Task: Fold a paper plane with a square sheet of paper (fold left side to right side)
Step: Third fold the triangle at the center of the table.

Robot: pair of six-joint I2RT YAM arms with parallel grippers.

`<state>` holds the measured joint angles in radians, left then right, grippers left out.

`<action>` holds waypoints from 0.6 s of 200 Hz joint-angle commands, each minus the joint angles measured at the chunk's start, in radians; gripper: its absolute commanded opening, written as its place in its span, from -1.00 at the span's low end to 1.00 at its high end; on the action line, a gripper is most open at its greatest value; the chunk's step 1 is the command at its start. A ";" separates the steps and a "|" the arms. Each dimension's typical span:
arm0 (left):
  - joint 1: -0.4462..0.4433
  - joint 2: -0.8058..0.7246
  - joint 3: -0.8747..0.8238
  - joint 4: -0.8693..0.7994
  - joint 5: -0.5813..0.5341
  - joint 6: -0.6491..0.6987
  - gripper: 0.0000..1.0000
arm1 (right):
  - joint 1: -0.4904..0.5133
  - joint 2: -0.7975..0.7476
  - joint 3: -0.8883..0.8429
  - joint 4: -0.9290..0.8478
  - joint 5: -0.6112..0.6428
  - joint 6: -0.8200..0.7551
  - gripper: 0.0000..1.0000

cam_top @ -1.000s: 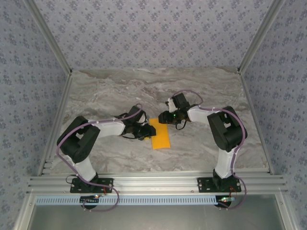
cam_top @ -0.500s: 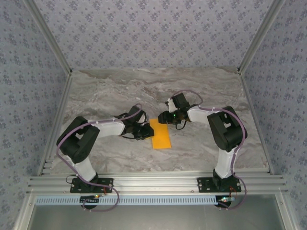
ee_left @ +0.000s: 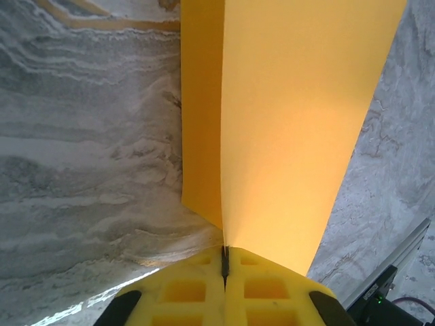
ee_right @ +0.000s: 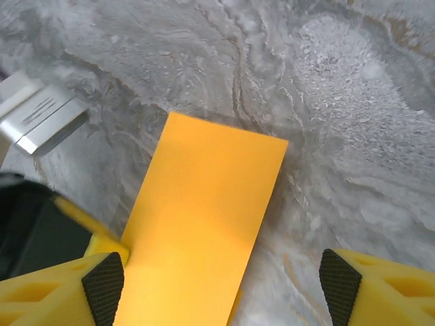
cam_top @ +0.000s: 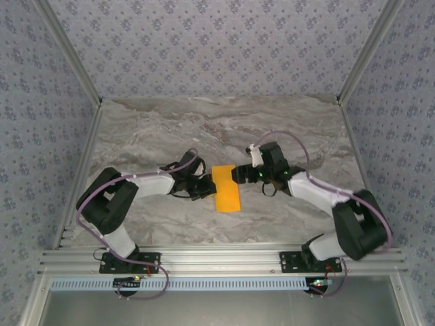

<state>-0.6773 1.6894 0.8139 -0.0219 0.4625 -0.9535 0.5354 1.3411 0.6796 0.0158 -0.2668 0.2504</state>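
The left end effector (ee_left: 224, 261) is closed. Its yellow fingers (ee_left: 183, 292) meet at a thin seam, with the square sheet of paper (ee_left: 292, 136) pinched at its near edge. The right end effector (ee_right: 221, 282) is open, jaws set wide, with the sheet's end lying below them. In its wrist view, the left pad appears just beside the paper's edge, and the right pad is well apart from it.

The sheet lies near the middle of the marbled surface (cam_top: 170, 129), between the two arms. From above it reads as a narrow rectangle, probably already doubled over.

Handling, as judged: the paper is thin, very light and limp. It creases readily and is likely to slide on the smooth surface. Grip it only at an edge or corner with a light pinch, and hold the opposite side down before any fold.

In the left wrist view, two faces of the paper meet along a line that runs into the finger seam. It cannot be told whether one layer or both is pinched. The fingers hide the gripped edge, and crease quality is not discernible from above.
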 commanded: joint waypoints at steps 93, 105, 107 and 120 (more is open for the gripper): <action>-0.009 -0.033 0.001 0.034 0.046 -0.042 -1.00 | 0.590 -0.099 -0.230 0.139 0.592 -0.185 0.68; -0.007 -0.034 0.002 0.029 0.044 -0.039 -1.00 | 0.601 -0.046 -0.206 0.159 0.592 -0.196 0.68; -0.008 -0.034 0.002 0.030 0.045 -0.039 -1.00 | 0.602 -0.037 -0.201 0.160 0.592 -0.196 0.68; -0.008 -0.033 0.001 0.031 0.048 -0.039 -1.00 | 0.612 0.014 -0.169 0.170 0.598 -0.211 0.68</action>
<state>-0.6773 1.6882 0.8139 0.0044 0.4870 -0.9962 1.1286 1.2835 0.4419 0.1318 0.2455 0.0822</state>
